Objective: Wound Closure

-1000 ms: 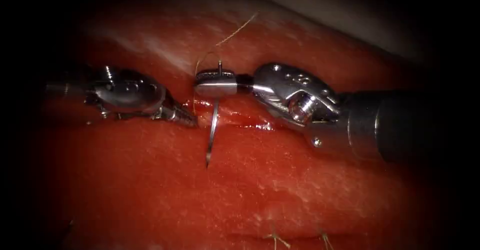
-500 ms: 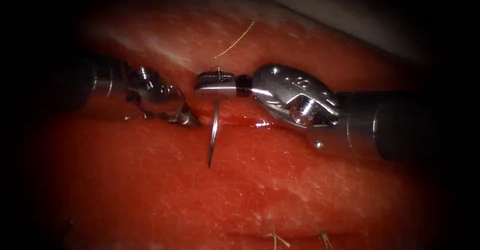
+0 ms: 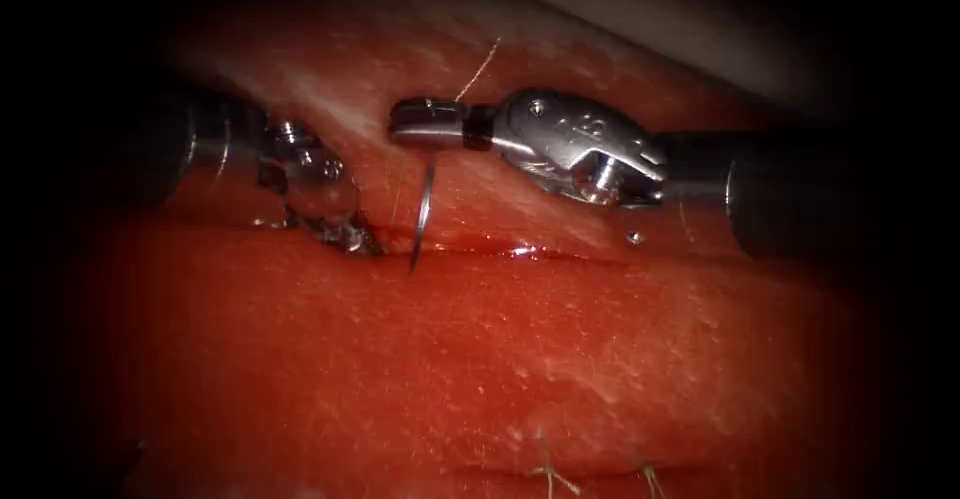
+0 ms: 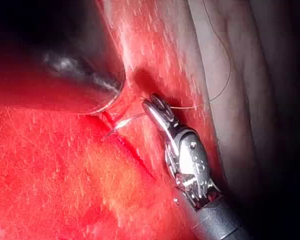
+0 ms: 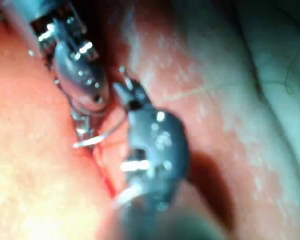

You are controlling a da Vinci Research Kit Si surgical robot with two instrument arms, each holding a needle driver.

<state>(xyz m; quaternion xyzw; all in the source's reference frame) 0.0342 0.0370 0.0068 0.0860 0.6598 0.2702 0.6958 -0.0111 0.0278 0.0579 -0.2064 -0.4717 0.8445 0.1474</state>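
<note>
Nearest the endoscope, toward 6 o'clock, two cut ends of thread [image 3: 548,476] stick up from the tissue [image 3: 560,359]; the cut [image 3: 520,253] runs 9 to 3 o'clock across the middle, with red fluid [image 3: 500,249] pooled along it.

One needle [image 3: 424,214], one thread [image 3: 478,67], two tools. The needle's long axis runs nearly 12 to 6 o'clock, leaning slightly; its tip points to 6 o'clock and sits at the lip of the cut, whether touching it or just above I cannot tell; it is not buried in the tissue.

The right tool [image 3: 430,124] comes in from 3 o'clock; its jaws are closed on the needle near the thread end of the curve, so nearly all the needle hangs below them, at 6 o'clock from the jaws; the left wrist view shows the same grip [image 4: 152,105] with the needle [image 4: 124,122] reaching out toward the cut.

The left tool [image 3: 350,237] comes in from 9 o'clock, its tip down at the cut just to the 9 o'clock side of the needle tip; how far its jaws are parted, or whether they hold tissue, I cannot tell.

Farthest, the thread runs from the right jaws toward 1 o'clock over the far tissue.
</note>
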